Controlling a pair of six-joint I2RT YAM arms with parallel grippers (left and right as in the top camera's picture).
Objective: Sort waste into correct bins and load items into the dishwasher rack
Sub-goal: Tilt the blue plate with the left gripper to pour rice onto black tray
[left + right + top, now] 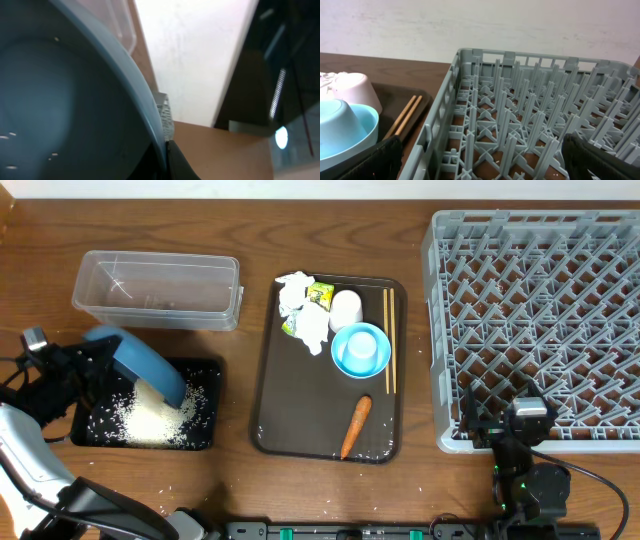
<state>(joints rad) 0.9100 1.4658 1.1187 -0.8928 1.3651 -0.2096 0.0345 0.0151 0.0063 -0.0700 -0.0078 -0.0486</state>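
My left gripper is shut on the rim of the dark-blue plate. The plate is tilted steeply over the black tray, where white rice lies in a heap. Behind the tray stands the clear container. On the brown serving tray lie crumpled napkins, a green-yellow wrapper, a whitish-pink cup, a light-blue bowl, chopsticks and a carrot. My right gripper hangs open over the front-left corner of the grey dishwasher rack.
A few rice grains are scattered on the wooden table beside the black tray and inside the rack. A pale wall rises behind the table. The rack fills the right side up to the table's edge.
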